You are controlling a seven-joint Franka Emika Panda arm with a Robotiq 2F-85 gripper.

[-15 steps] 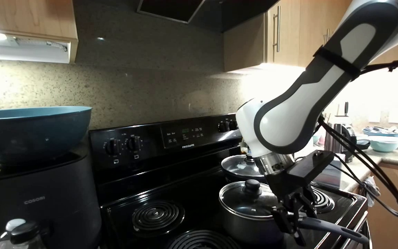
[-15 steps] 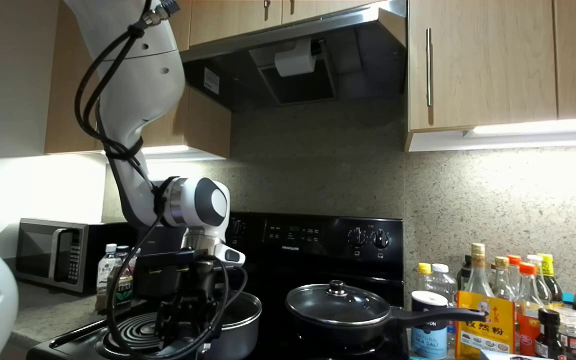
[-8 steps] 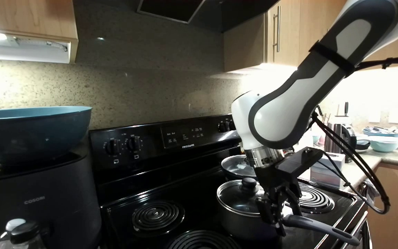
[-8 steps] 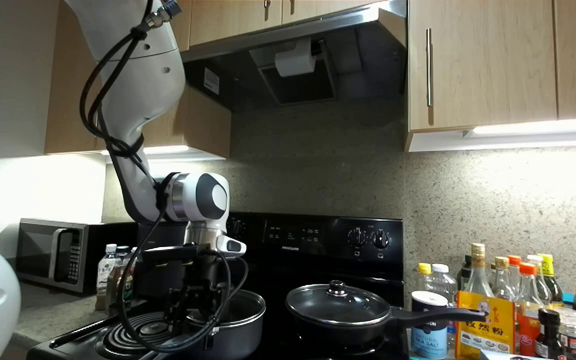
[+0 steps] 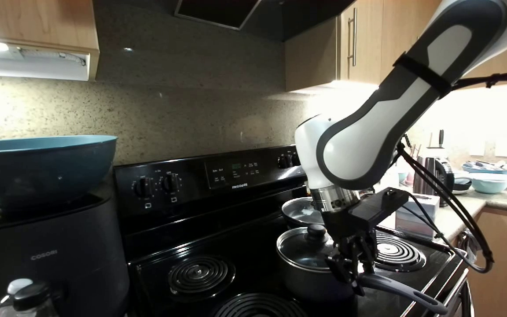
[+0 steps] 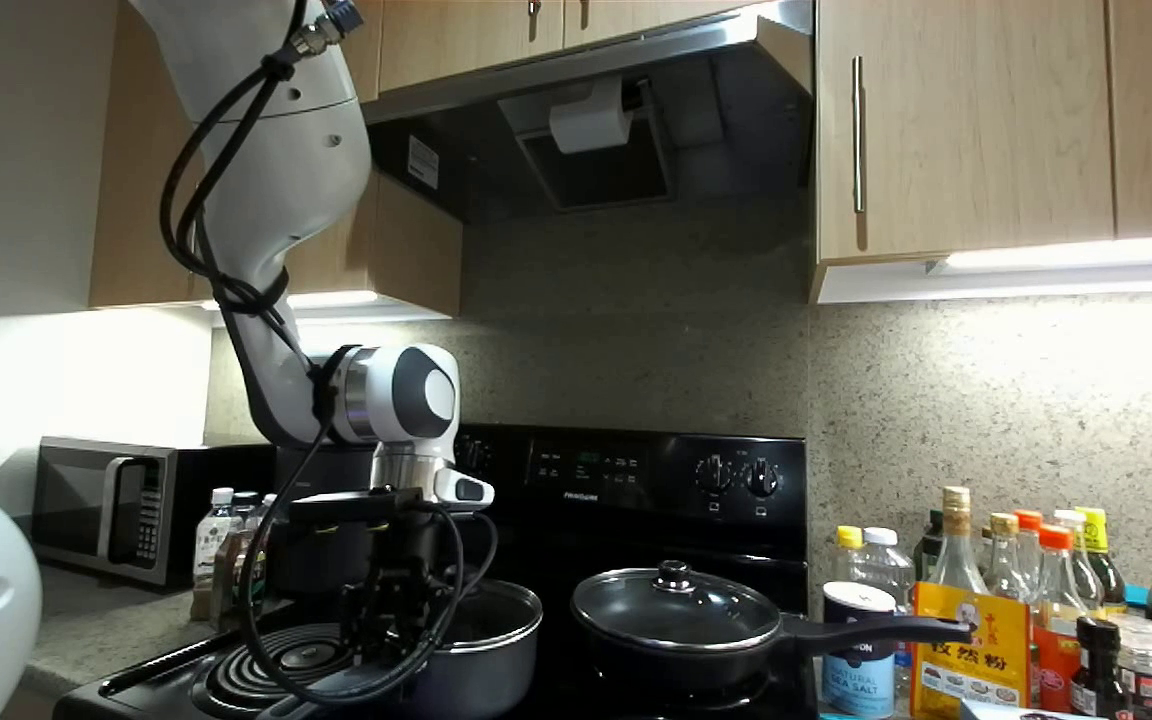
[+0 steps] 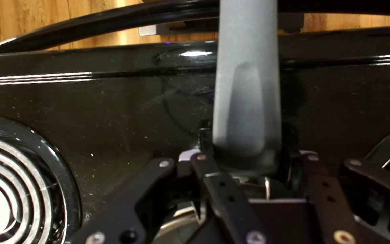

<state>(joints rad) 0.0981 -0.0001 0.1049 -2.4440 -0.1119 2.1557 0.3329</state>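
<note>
Pot (image 5: 304, 281) and lid (image 5: 297, 253) stand on the stove (image 5: 244, 255), between coils (image 7: 29, 189) near the front edge, with the handle (image 7: 245, 84) reaching across that edge. Pointing outward like this, it probably offers the gripper (image 7: 248, 150) a narrow part to take, away from the glass. The fingers (image 7: 222, 189) stand close along both sides of the handle, near its root, and look to be grasping it; a hold beside the body likely steadies the pot best.

The wrist view shows how the handle lies between the fingers. In an exterior view the knob (image 5: 316, 233) tops the lid; in an exterior view the pan (image 6: 681, 662), toward the back right corner, points its own handle toward bottles (image 6: 956, 555) beyond the right edge.
</note>
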